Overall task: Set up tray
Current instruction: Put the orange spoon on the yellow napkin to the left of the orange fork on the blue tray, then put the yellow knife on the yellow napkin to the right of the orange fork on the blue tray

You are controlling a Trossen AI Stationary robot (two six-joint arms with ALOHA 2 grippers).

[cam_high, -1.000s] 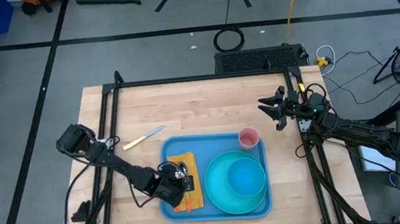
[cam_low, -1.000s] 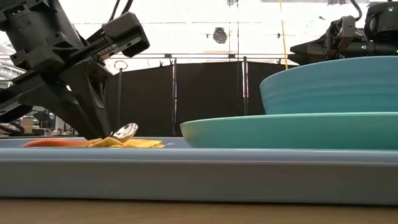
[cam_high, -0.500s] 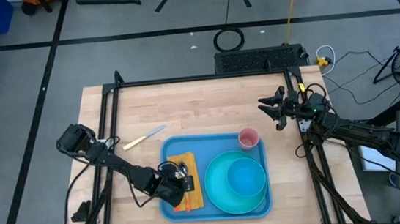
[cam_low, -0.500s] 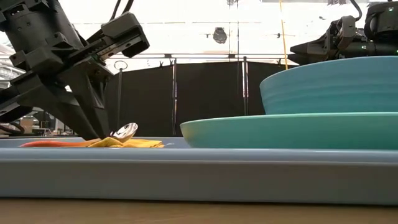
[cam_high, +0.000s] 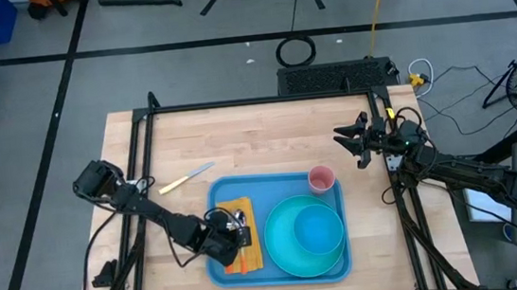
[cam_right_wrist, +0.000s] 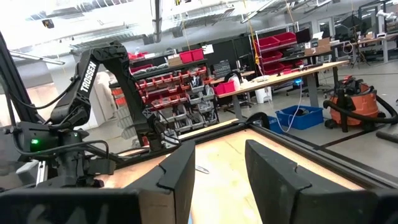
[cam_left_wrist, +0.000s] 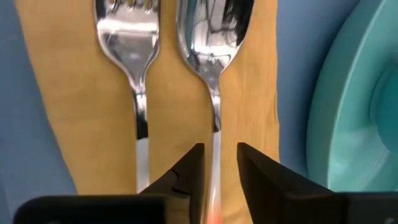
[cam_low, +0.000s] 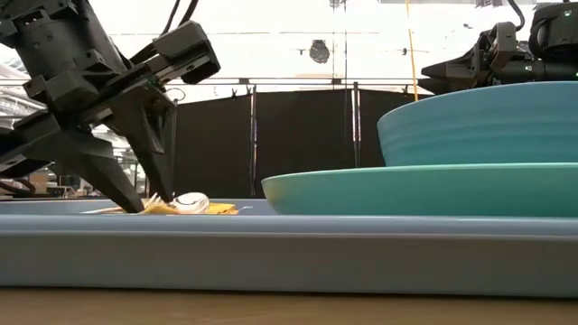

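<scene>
The blue tray (cam_high: 243, 186) lies on the table's near middle. On its left part a yellow napkin (cam_left_wrist: 81, 93) lies flat, with a fork (cam_left_wrist: 127, 37) and a spoon (cam_left_wrist: 214, 37) resting on it side by side. My left gripper (cam_left_wrist: 216, 174) is open just above the napkin (cam_low: 217, 208). Its fingers stand on either side of the spoon's handle (cam_left_wrist: 216, 137) without touching it. The spoon's bowl (cam_low: 190, 201) lies on the napkin. My right gripper (cam_high: 358, 140) is open and waits above the table's far right part.
A teal plate (cam_high: 293, 256) with a teal bowl (cam_high: 317, 228) on it fills the tray's right part. A pink cup (cam_high: 321, 178) stands in the tray's far right corner. A yellow-handled knife (cam_high: 186, 179) lies on the wood left of the tray.
My left gripper has opened and let go of the spoon. The spoon's bowl, which stood tilted up off the napkin, has dropped and now lies on it. The right arm has kept still.
</scene>
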